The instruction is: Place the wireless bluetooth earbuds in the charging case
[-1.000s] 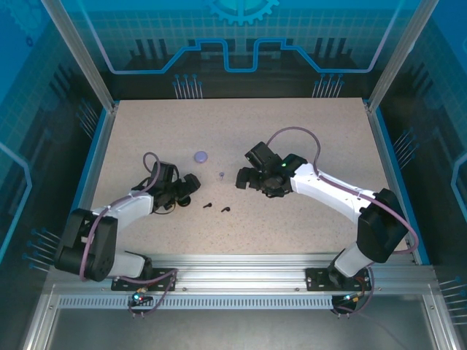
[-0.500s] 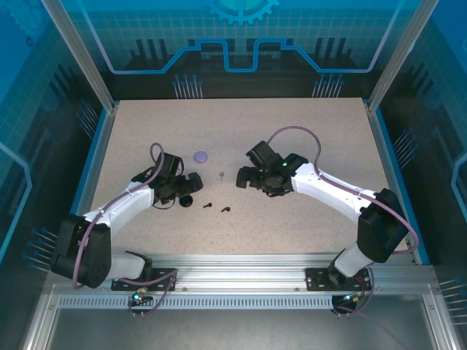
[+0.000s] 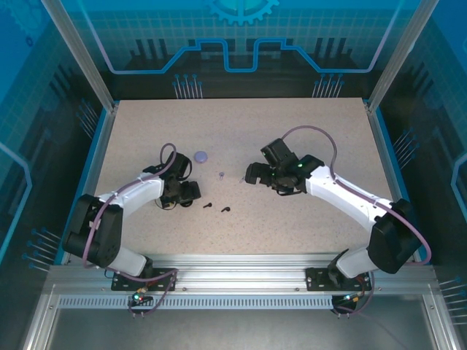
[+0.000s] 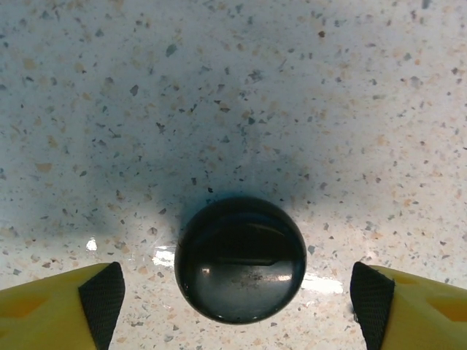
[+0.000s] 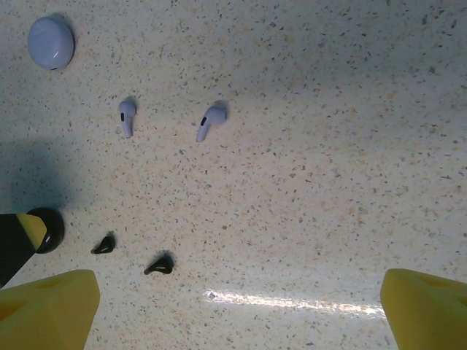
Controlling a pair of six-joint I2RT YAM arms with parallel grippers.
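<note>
The left gripper (image 4: 237, 292) stood open on both sides of the black case (image 4: 240, 259), not touching it, likely getting ready to grab it. The right gripper (image 5: 241, 310) hung wide open over the purple earbuds (image 5: 210, 122). The black earbuds (image 5: 158, 265) lay on the table (image 5: 328, 182) nearby.

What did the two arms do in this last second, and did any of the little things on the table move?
The left gripper shifted over the black case, which now sits between its open fingers, not gripped. The right gripper, open, drew back toward its own side, uncovering a second lilac earbud. The lilac case, the other lilac earbud and both black earbuds stayed put.
</note>
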